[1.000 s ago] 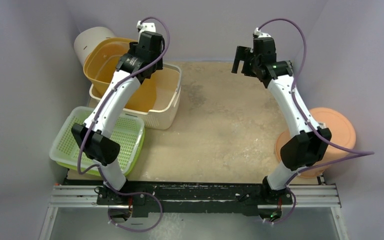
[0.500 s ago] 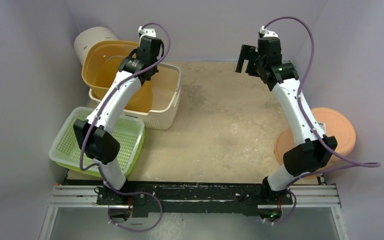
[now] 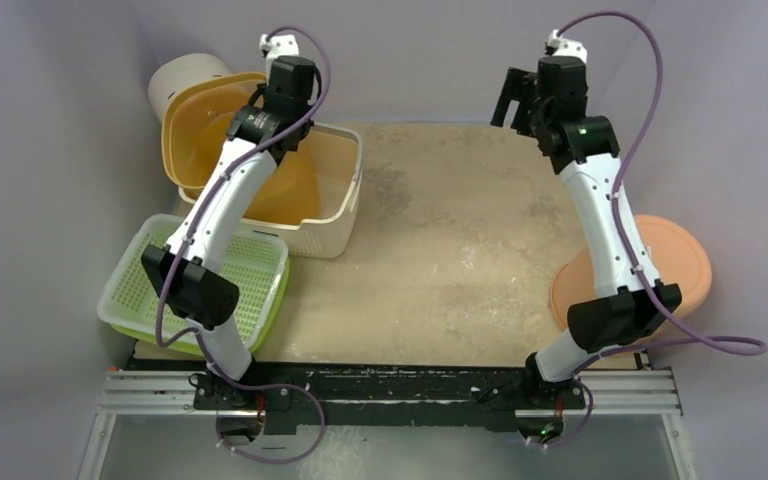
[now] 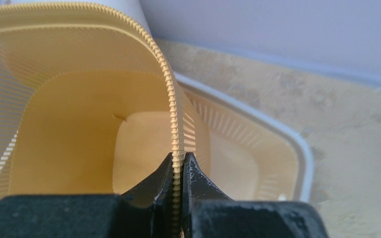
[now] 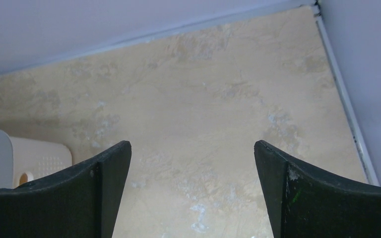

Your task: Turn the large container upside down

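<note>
The large container [image 3: 198, 135] is a yellow-orange ribbed tub standing inside a white basket [image 3: 338, 222] at the back left. It is tilted, its mouth turned up toward the back-left corner. My left gripper [image 3: 262, 98] is shut on the tub's beaded rim [image 4: 174, 114]; in the left wrist view the fingers [image 4: 178, 159] pinch that rim from both sides. My right gripper [image 3: 510, 98] hangs open high over the back right of the table, and nothing is between its fingers [image 5: 192, 148].
A white cylinder [image 3: 184, 80] stands behind the tub in the corner. A green slotted basket [image 3: 125, 300] sits at the near left. A round orange bowl [image 3: 678, 262] lies upside down at the right edge. Walls close in on three sides.
My left gripper has shut on the tub's rim. The right arm has risen and drawn back to the right.
</note>
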`<state>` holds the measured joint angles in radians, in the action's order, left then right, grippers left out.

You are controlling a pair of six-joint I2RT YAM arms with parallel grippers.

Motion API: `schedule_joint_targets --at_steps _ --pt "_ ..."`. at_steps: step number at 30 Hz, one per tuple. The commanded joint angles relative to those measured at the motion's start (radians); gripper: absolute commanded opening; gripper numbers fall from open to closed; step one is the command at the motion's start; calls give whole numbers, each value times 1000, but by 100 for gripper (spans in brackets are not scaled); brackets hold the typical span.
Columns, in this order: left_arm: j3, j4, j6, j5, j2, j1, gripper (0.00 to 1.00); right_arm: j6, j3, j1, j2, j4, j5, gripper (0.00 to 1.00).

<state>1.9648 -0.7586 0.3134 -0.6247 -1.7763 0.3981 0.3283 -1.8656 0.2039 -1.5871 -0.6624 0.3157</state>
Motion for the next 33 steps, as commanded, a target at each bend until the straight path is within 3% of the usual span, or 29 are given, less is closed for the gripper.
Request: schedule_joint_targets --at_steps 1,6,17,25,33 --pt "147 153 112 -86 165 15 0 0 -114 -56 26 12 -8 95" --pt "63 394 243 65 305 36 0 26 -193 -108 1 10 -32 95" --pt "20 720 438 405 281 131 0 92 -240 -180 10 119 -27 94" --pt "-160 994 660 555 172 154 0 103 -255 -224 44 206 48 94" --pt "-177 1241 823 653 -54 212 0 62 -164 -227 106 216 90 95"
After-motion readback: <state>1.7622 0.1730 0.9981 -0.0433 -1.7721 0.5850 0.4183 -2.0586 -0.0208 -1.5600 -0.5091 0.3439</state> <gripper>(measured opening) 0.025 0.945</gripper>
